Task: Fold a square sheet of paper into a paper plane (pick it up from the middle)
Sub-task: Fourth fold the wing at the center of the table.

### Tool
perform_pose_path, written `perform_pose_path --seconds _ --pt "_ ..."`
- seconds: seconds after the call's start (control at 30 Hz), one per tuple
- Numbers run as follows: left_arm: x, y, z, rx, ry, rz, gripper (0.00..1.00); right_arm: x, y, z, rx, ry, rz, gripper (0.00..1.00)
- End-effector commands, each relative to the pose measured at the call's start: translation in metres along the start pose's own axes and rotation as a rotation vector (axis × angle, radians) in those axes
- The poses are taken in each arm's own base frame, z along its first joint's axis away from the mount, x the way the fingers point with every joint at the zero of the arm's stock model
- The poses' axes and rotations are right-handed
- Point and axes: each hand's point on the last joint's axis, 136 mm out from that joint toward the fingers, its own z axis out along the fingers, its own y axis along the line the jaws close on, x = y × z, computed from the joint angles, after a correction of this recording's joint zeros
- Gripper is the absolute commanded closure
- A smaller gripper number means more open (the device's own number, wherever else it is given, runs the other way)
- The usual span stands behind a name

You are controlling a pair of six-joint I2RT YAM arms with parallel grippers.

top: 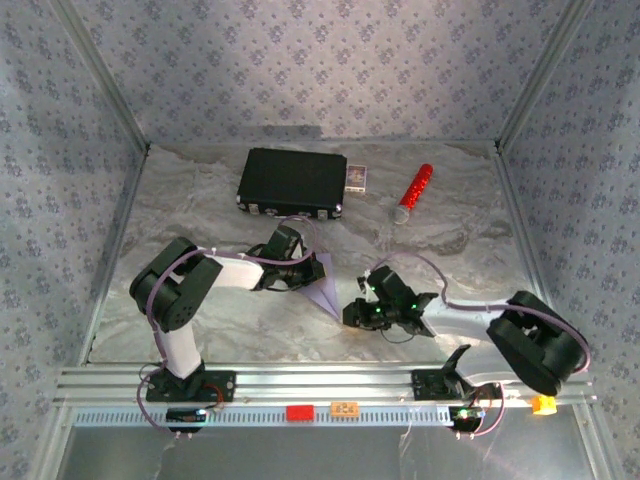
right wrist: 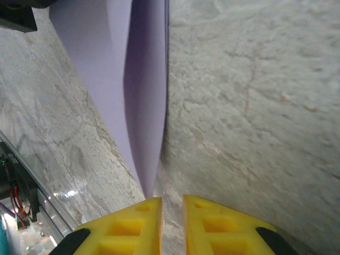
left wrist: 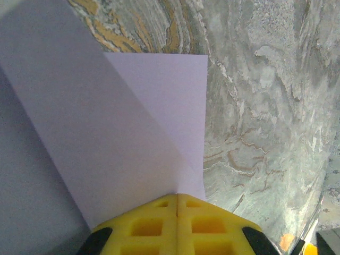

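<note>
The pale lilac paper sheet (top: 322,283) is folded along a crease to a narrow point and is held just over the marbled table, between the two grippers. In the left wrist view the paper (left wrist: 122,127) spreads away from my left gripper (left wrist: 177,195), whose yellow fingers are pressed together on its edge. My left gripper (top: 298,268) sits at the paper's left side. In the right wrist view the paper's pointed tip (right wrist: 146,133) ends just in front of my right gripper (right wrist: 172,200). Its jaws stand a little apart with only table between them. My right gripper (top: 362,308) is at the tip's right.
A black case (top: 292,182) lies at the back, with a small white-and-dark card box (top: 358,178) against its right end. A red-and-silver cylinder (top: 413,192) lies to the right of them. An aluminium rail (top: 320,383) runs along the near edge, and patterned walls close in the sides.
</note>
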Motion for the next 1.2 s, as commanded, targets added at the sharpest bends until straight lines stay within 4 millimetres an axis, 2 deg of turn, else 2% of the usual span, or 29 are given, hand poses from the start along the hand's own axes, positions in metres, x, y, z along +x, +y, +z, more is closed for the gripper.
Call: perform_pose_path --seconds 0.0,0.17,0.37,0.67,0.8,0.97,1.17 --pt "0.014 0.033 0.003 -0.105 0.028 -0.026 0.97 -0.008 -0.004 -0.012 0.052 -0.021 -0.019 0.82" --pt "0.014 0.033 0.004 -0.106 0.029 -0.025 0.97 -0.027 0.024 -0.016 -0.050 -0.048 -0.044 0.89" --pt "0.014 0.031 0.005 -0.104 0.031 -0.021 0.97 -0.046 0.051 -0.002 -0.107 -0.032 -0.062 0.92" --pt "0.016 0.033 0.005 -0.107 0.036 -0.022 0.97 -0.064 0.064 0.031 -0.116 0.018 -0.052 0.92" --pt "0.015 0.033 0.005 -0.108 0.034 -0.022 0.97 -0.062 0.059 0.039 -0.081 0.039 -0.047 0.92" --pt "0.016 0.032 0.004 -0.107 0.035 -0.019 0.97 -0.050 0.034 0.048 -0.017 0.064 -0.010 0.93" --pt "0.016 0.034 0.003 -0.113 0.034 -0.018 0.97 -0.029 0.014 0.055 -0.028 0.084 0.038 0.92"
